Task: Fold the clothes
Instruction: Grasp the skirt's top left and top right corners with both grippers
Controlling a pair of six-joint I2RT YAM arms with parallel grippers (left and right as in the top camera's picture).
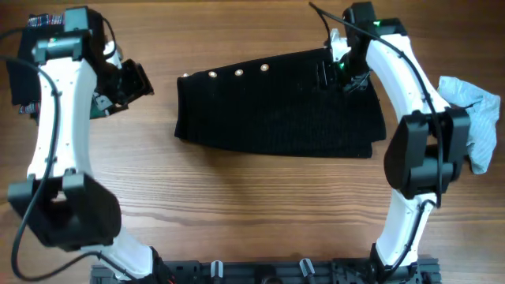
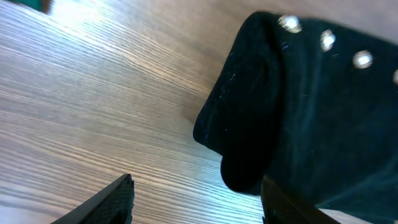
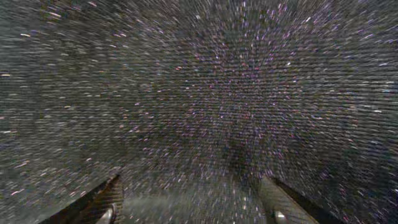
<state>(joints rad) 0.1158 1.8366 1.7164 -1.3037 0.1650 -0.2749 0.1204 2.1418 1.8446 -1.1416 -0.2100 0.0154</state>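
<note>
From overhead, the black garment (image 1: 276,110) is seen flat on the bench (image 1: 237,205), under the right tool (image 1: 341,69) and clear of the left tool (image 1: 138,81). If one corner alone is lifted, it could be dragged askew. Its long axis runs from tool to tool, with the studs (image 1: 239,72) toward the left tool.

From the left wrist, that tool is seen spread and empty, the garment just ahead.

From the right wrist, the fingers (image 3: 106,202) are seen spread over knit, with nothing pinched.

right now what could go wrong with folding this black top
The right gripper is low over the black top's corner; it might pinch only one layer. The left gripper is open, off the fabric, so the top could slide. The right arm could brush the grey cloth.
</note>
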